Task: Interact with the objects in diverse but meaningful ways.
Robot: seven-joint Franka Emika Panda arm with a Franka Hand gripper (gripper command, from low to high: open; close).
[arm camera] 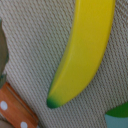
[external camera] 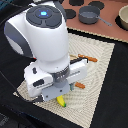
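Observation:
A yellow banana (arm camera: 82, 55) with a dark green tip lies on the striped beige placemat (arm camera: 35, 45) and fills much of the wrist view. In the exterior view only its tip (external camera: 61, 101) shows below the arm. My gripper (external camera: 57, 95) hangs low right over the banana, and the arm's white body hides its fingers, so I cannot tell how the jaws stand. A corner of the pale carton with a green mark (arm camera: 119, 112) shows beside the banana's tip. A grey pot (external camera: 89, 15) stands at the back, far from the gripper. No tomato or bottle shows.
An orange handle with white dots (arm camera: 17, 110) lies on the placemat (external camera: 97, 55) close to the banana's tip. Two orange-handled utensils (external camera: 87, 58) (external camera: 80, 85) lie to the exterior view's right of the arm. A beige bowl (external camera: 123, 19) and black burner discs (external camera: 80, 2) sit at the back.

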